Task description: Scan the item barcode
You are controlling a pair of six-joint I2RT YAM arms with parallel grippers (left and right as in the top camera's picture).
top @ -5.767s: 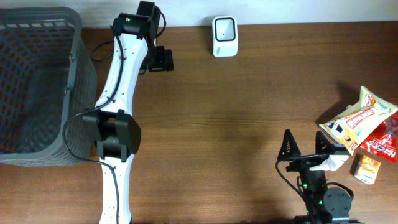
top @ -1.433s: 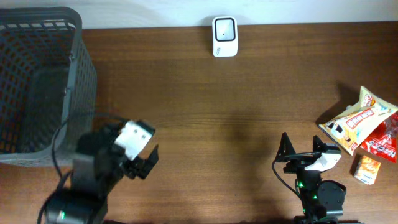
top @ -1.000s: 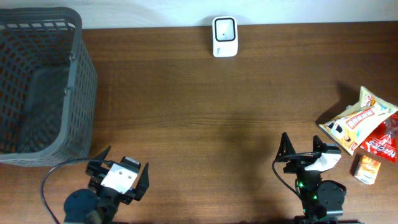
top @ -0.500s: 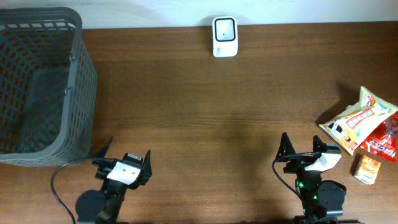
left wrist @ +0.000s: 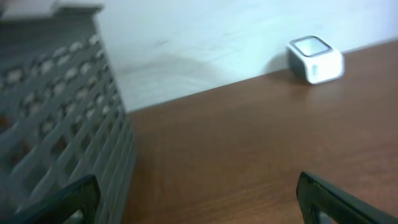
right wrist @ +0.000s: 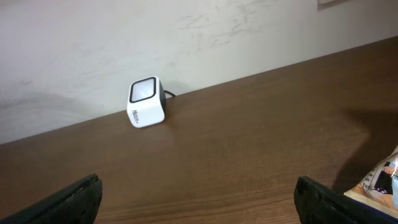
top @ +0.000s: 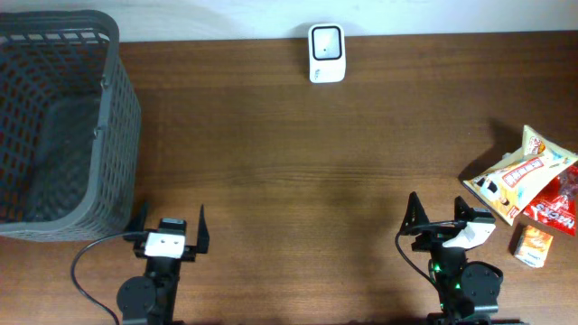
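Far left of the overhead view, a dark grey plastic lattice basket (top: 126,117) fills the upper left corner, nothing visible inside it. In the left wrist view its wall (left wrist: 62,124) looms close on the left edge, blurred.

Just below the basket's lower right corner sits the left hand (top: 171,221), fingers spread wide, nothing between them, a black cable (top: 86,262) looping off its base. From its own camera the left hand (left wrist: 199,202) shows two dark fingertips at the bottom corners, bare brown wooden worktop (top: 316,181) in between.

Centre now: the white box-shaped barcode scanner (top: 325,41) stands at the top edge, against the pale wall (right wrist: 186,37), well apart from both hands. It shows at the upper right of the left wrist view (left wrist: 315,58) and left of centre in the right wrist view (right wrist: 147,101). Open worktop lies between each hand and the scanner.

Lower right, the right hand (top: 440,212) is also spread wide and empty; its own camera view (right wrist: 199,202) agrees.

Right edge: the items lie grouped together, a white-and-yellow snack bag (top: 519,171), its lower right edge touching a red packet (top: 560,206), a small orange carton (top: 533,246) just below. The snack bag lies just beside the right hand, apart from it, its corner peeking into the lower right of the wrist view (right wrist: 380,183).
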